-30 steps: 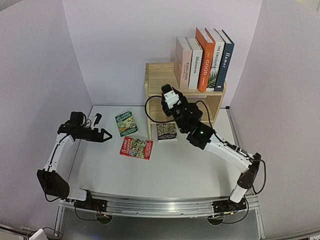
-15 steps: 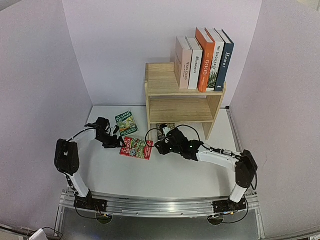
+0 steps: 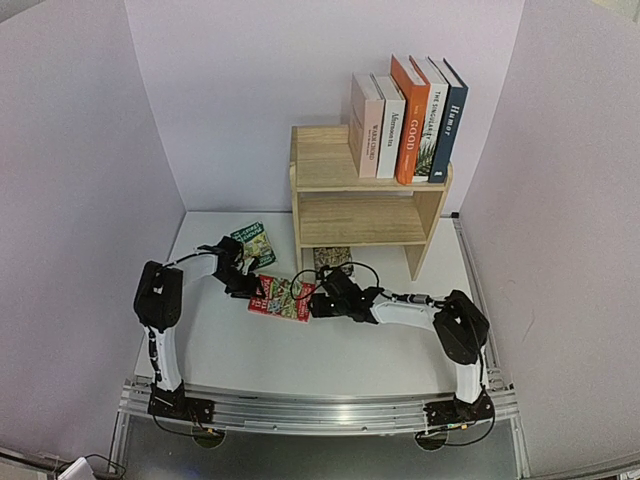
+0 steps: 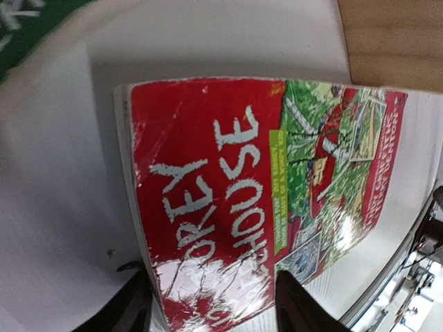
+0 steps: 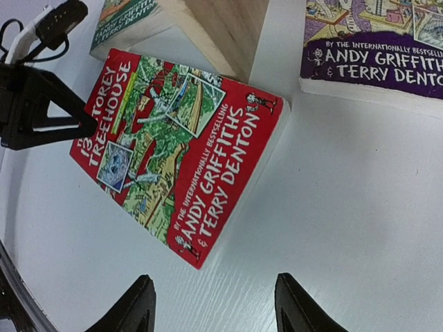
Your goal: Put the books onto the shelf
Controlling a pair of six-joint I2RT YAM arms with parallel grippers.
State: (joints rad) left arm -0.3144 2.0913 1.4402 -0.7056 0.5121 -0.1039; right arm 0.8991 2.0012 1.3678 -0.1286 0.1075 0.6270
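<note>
The red paperback [image 5: 180, 149] carries white lettering and a green drawing; the shelf [image 3: 320, 160] is pale wood, the table [image 3: 340, 345] white.

green paperback [image 4: 31, 33] cropped, dark paperback [image 5: 377, 41] cropped

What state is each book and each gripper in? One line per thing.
red paperback: flat on the table, cover up
green paperback: flat on the table, cover up
purple paperback: flat on the table, cover up
five large books: upright on the top tier of the shelf
left gripper: open, fingers at the red paperback's corner
right gripper: open, nothing between its fingers
</note>
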